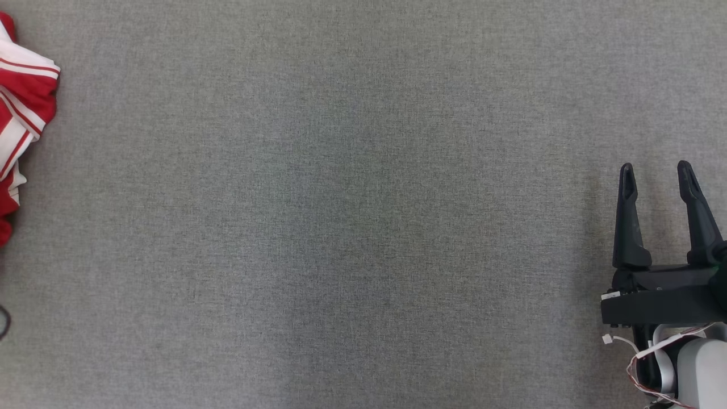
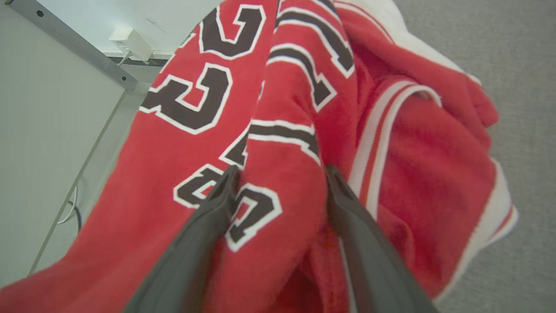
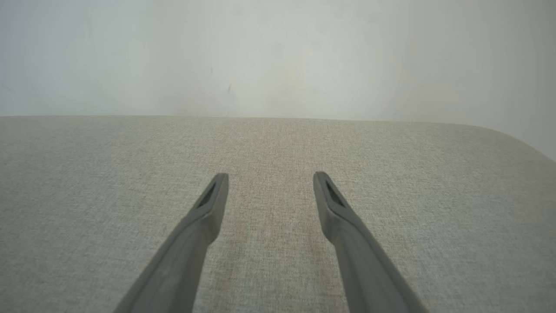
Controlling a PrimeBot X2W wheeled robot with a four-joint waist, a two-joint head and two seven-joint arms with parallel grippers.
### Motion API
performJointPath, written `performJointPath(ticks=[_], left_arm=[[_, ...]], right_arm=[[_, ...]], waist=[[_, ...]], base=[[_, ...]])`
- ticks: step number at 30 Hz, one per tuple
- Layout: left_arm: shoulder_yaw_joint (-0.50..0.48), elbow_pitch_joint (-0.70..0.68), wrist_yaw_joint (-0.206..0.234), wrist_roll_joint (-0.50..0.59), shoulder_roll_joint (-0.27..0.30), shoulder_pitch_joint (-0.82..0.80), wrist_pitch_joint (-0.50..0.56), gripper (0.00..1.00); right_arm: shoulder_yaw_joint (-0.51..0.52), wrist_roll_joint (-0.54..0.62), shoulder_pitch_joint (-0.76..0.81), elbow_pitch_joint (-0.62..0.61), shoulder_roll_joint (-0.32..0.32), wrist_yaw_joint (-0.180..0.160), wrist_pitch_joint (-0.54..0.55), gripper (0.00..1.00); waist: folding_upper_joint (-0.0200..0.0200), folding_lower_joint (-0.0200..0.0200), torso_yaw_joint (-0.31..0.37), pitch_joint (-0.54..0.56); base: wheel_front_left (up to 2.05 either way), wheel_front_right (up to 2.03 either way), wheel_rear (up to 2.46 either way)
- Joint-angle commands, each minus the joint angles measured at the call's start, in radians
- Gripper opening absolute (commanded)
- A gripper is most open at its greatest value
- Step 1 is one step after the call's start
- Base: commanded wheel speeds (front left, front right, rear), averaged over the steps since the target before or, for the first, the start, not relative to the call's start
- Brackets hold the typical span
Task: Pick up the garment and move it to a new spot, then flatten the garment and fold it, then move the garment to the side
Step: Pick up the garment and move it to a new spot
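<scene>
The garment (image 1: 23,113), a red jersey with white stripes, lies bunched at the far left edge of the head view. Close up in the left wrist view, the garment (image 2: 282,108) shows black, white-edged lettering and a white-trimmed hem. My left gripper (image 2: 281,170) is open, its fingers spread wide over the cloth with a raised red fold between them. My right gripper (image 1: 656,166) rests open at the lower right of the table, far from the garment. Only bare table cloth lies between the fingers of the right gripper (image 3: 270,175).
The grey fabric tabletop (image 1: 363,227) stretches between the garment and my right gripper. Its far edge (image 3: 278,117) meets a pale wall. Beyond the garment are a metal rail (image 2: 74,43), a white box (image 2: 130,43) and cables (image 2: 74,208).
</scene>
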State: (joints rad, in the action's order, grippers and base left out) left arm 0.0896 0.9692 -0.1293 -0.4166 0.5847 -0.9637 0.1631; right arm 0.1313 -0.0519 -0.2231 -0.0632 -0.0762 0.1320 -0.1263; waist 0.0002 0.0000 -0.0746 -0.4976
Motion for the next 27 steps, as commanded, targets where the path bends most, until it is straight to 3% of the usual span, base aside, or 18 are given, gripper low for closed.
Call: performJointPath(ticks=[1,2,3,4,16,22,27], left_arm=[[0.013,0.011,0.000,-0.016,-0.003,0.012,0.002,0.30],[0.019,0.019,0.000,-0.026,-0.005,0.012,0.000,0.13],[0.032,0.025,-0.001,-0.034,-0.005,0.016,0.004,0.13],[0.043,0.026,-0.001,-0.046,-0.005,0.016,-0.003,0.00],[0.074,0.034,0.000,0.001,0.061,-0.121,-0.354,0.00],[0.134,-0.061,0.000,0.023,0.039,-0.244,-0.394,0.00],[0.201,-0.202,0.000,0.042,-0.035,-0.325,-0.357,0.00]], right_arm=[[-0.001,0.001,0.001,0.002,0.004,-0.002,-0.002,1.00],[0.001,0.000,0.004,0.004,0.004,-0.002,-0.003,1.00],[0.001,0.000,0.006,0.007,0.004,-0.002,-0.003,1.00],[0.000,-0.001,0.007,0.009,0.005,-0.002,-0.002,1.00],[-0.019,-0.032,0.023,0.093,0.015,-0.002,-0.044,1.00],[-0.030,-0.052,0.039,0.154,0.022,-0.002,-0.075,1.00],[-0.036,-0.075,0.045,0.204,0.025,-0.002,-0.100,1.00]], waist=[[-0.0002,0.0000,0.001,0.006],[-0.0002,0.0000,-0.001,0.010],[-0.0002,0.0000,-0.002,0.014],[-0.0002,0.0000,-0.004,0.020],[-0.0002,0.0000,-0.030,0.149],[-0.0002,0.0000,-0.015,0.217],[-0.0002,0.0000,0.033,0.262]], base=[[0.00,0.00,0.00],[0.00,0.00,0.00],[0.00,0.00,0.00],[0.00,0.00,0.00],[0.00,0.00,0.00],[0.00,0.00,0.00],[0.00,0.00,0.00]])
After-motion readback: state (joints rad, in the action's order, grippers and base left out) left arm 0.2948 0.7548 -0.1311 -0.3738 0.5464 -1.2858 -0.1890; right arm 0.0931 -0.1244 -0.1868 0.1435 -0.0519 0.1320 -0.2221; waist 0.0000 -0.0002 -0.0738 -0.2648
